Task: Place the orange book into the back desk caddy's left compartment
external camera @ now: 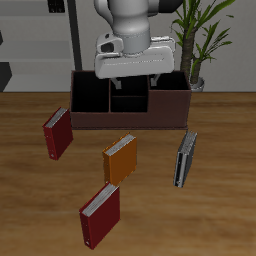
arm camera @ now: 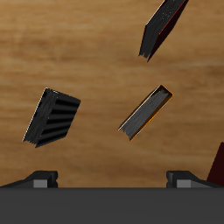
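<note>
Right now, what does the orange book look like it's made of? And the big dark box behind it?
The orange book looks like a hardcover: smooth, matte orange board, with a pale strip at its top end that seems to be paper pages. The back desk caddy looks like dark maroon painted wood or plastic, with flat, stiff walls, no shine and a black inside. Since it is a simulator's render, both are guesses.

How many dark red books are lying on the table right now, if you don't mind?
2: one dark red book lies beside the desk caddy; another lies near the table's front edge, just in front of the orange book.
</note>
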